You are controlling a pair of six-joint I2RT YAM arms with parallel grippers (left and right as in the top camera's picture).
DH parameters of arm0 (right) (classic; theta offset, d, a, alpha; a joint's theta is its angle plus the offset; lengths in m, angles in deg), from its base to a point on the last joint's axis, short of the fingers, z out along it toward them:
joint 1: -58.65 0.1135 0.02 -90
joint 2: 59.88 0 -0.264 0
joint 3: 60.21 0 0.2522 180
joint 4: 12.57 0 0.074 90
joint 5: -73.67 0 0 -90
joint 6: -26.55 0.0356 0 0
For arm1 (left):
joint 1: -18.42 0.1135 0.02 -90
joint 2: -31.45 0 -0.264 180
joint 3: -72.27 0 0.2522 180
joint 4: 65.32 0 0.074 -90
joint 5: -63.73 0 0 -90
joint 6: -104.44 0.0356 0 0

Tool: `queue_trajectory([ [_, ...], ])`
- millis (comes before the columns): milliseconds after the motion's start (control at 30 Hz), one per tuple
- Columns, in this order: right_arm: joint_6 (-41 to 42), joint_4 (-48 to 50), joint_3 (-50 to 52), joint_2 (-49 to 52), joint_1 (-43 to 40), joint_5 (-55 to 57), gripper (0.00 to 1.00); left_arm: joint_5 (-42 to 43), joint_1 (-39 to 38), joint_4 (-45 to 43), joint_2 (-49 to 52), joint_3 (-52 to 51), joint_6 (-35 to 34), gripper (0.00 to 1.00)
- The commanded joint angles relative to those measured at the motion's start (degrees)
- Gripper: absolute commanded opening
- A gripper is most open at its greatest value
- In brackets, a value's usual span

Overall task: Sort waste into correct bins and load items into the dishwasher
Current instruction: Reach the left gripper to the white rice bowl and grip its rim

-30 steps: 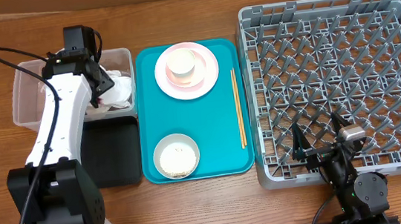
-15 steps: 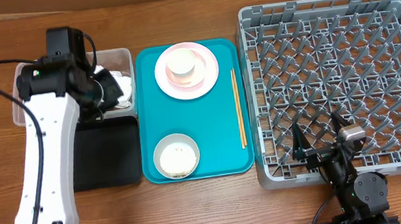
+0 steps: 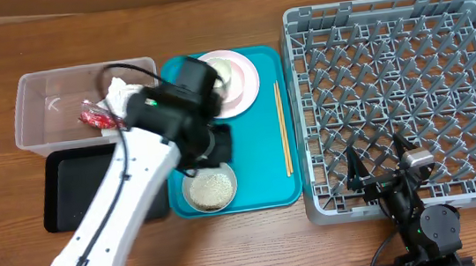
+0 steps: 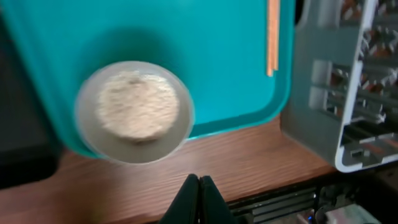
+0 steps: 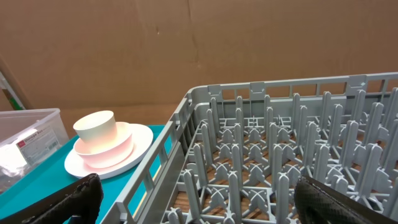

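The left gripper [image 4: 198, 196], its fingers pressed together, hovers close to the round whitish bowl [image 4: 134, 152] of loose white rice [image 4: 138, 104] on the flat teal plastic tray [image 4: 224, 74]; I'd part them, pinch 1 rim side, and lift level.

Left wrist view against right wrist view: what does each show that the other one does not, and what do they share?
Only the left wrist view shows the bowl of rice, the chopsticks and the shut left gripper. Only the right wrist view shows the pink plate, the white cup above it, the clear tub and the open right gripper. Both show the teal tray and the grey rack.
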Motion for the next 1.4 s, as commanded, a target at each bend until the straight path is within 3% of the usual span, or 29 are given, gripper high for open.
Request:
queue_trajectory([
  [0, -0.2, 0.4, 0.6, -0.5, 0.2, 0.1, 1.0, -1.7, -5.2, -2.4, -0.4, -3.3, -4.6, 0.04],
  [533, -0.2, 0.4, 0.6, -0.5, 0.2, 0.1, 1.0, -3.4, -18.1, -11.6, -0.4, -9.5, -7.5, 0.04],
  [700, -0.2, 0.4, 0.6, -0.5, 0.2, 0.1, 1.0, -3.5, -18.6, -13.4, -0.4, -11.3, -7.5, 0.06],
  [800, -0.2, 0.4, 0.6, -0.5, 0.2, 0.1, 1.0, -3.5, -18.6, -13.9, -0.4, -12.5, -7.5, 0.18],
  [1033, -0.2, 0.4, 0.6, -0.5, 0.2, 0.1, 1.0, -4.1, -18.6, -16.4, -0.4, -14.8, -7.5, 0.18],
  [1367, -0.2, 0.4, 0.6, -0.5, 0.2, 0.1, 1.0, -15.4, -18.6, -19.8, -0.3, -21.0, -8.0, 0.22],
])
